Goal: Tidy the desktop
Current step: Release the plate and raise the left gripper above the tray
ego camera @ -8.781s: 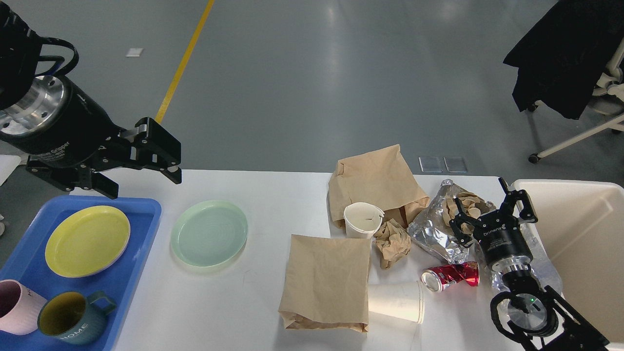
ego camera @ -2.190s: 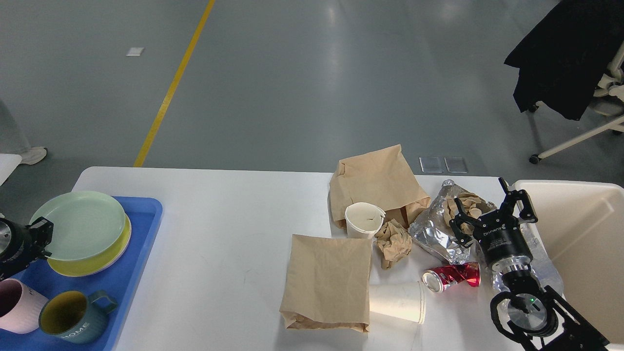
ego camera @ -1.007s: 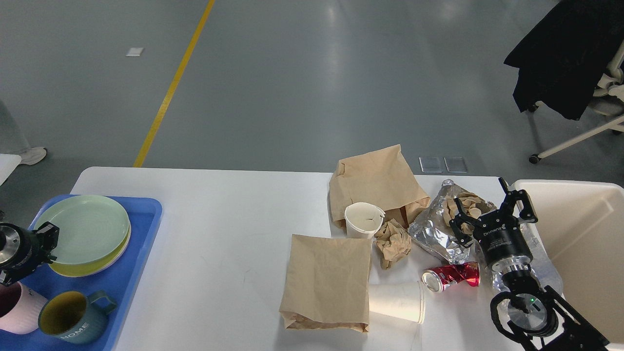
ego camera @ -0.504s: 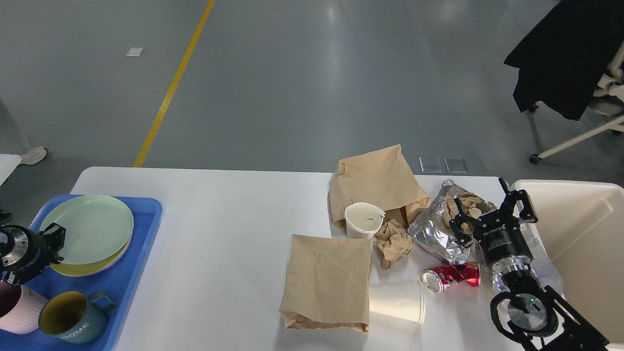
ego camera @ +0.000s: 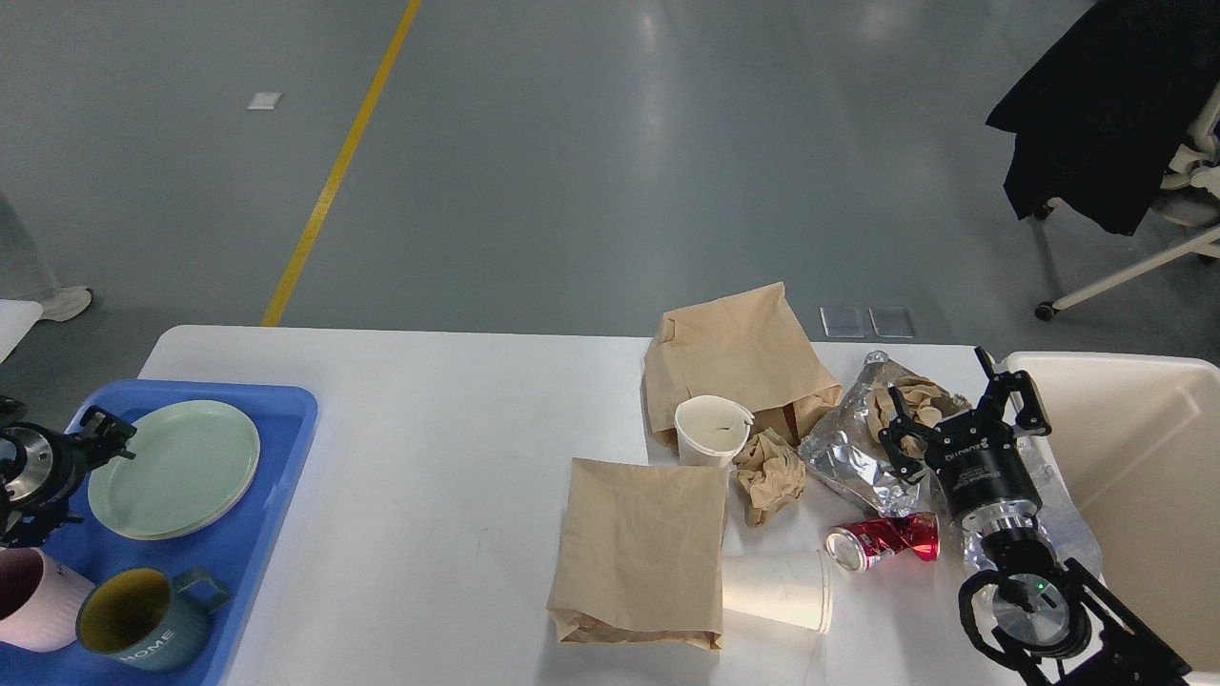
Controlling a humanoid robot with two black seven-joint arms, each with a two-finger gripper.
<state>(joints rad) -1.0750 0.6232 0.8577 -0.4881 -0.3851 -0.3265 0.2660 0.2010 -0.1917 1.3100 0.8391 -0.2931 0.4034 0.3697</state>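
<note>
- Left tool [ego camera: 95, 436]: fingers spread, released, just left of green plate [ego camera: 174, 467] in tray [ego camera: 257, 534].
- Right tool [ego camera: 958, 412]: spread wide over foil bag [ego camera: 848, 457], right of tray, on bench [ego camera: 429, 476].

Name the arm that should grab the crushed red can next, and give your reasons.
Right. Its end effector hangs open just beyond the crushed red can, beside the cream bin. The left end effector is far off at the blue tray, next to the stacked plates.
</note>
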